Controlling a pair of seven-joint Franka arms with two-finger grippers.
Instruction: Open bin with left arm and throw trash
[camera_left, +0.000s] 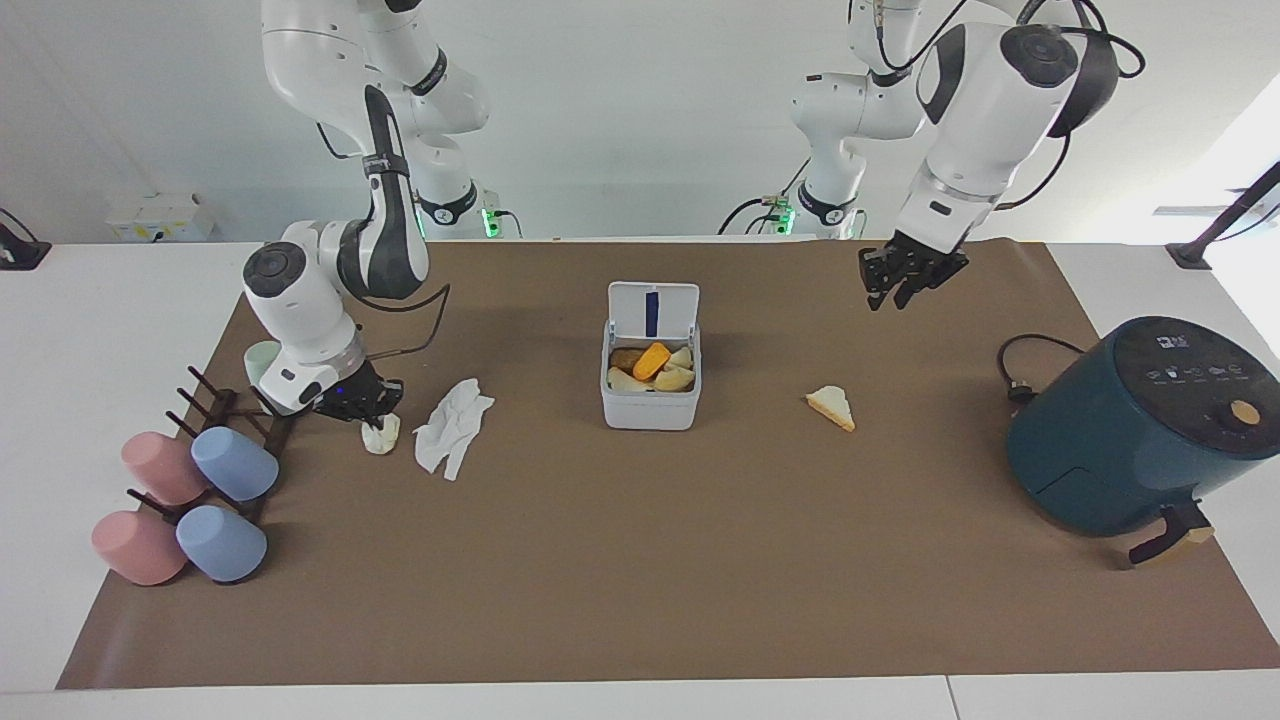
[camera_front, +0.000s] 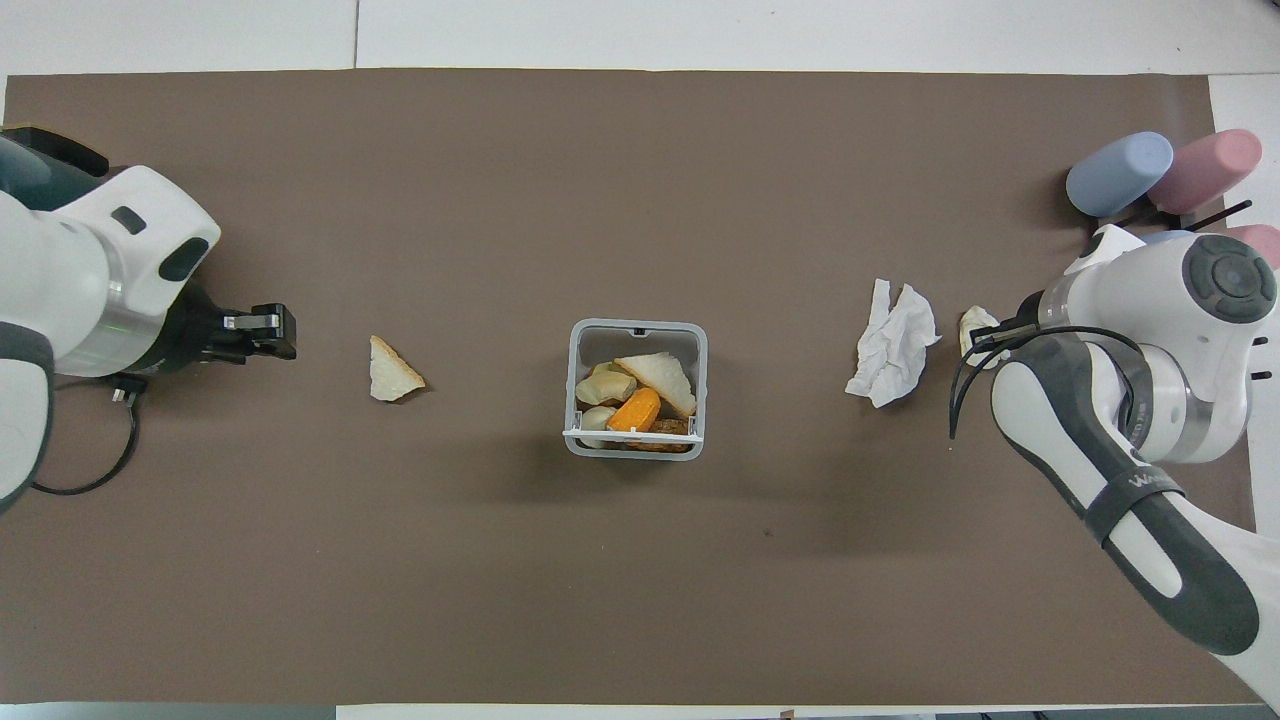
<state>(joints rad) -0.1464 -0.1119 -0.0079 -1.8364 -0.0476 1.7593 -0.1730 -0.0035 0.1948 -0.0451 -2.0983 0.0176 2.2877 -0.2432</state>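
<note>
The bin (camera_left: 650, 405) stands mid-mat with its lid (camera_left: 652, 308) upright, blue stripe showing, and food scraps inside; the overhead view shows its rim (camera_front: 637, 325). My left gripper (camera_left: 905, 285) hangs in the air over bare mat between the bin and the air fryer (camera_front: 265, 330). My right gripper (camera_left: 378, 412) is closed, low on the cream lump (camera_left: 380, 438), tips at its top (camera_front: 990, 335). The lump (camera_front: 972, 325) lies beside the crumpled tissue (camera_left: 452, 425) (camera_front: 893, 345). The bread wedge (camera_left: 831, 408) (camera_front: 393, 370) lies toward the left arm's end.
A dark teal air fryer (camera_left: 1140, 425) (camera_front: 25, 170) with its cable (camera_left: 1020, 370) stands at the left arm's end. Pastel cups (camera_left: 235, 465) (camera_front: 1118, 172) on a dark rack lie at the right arm's end, close to the right gripper.
</note>
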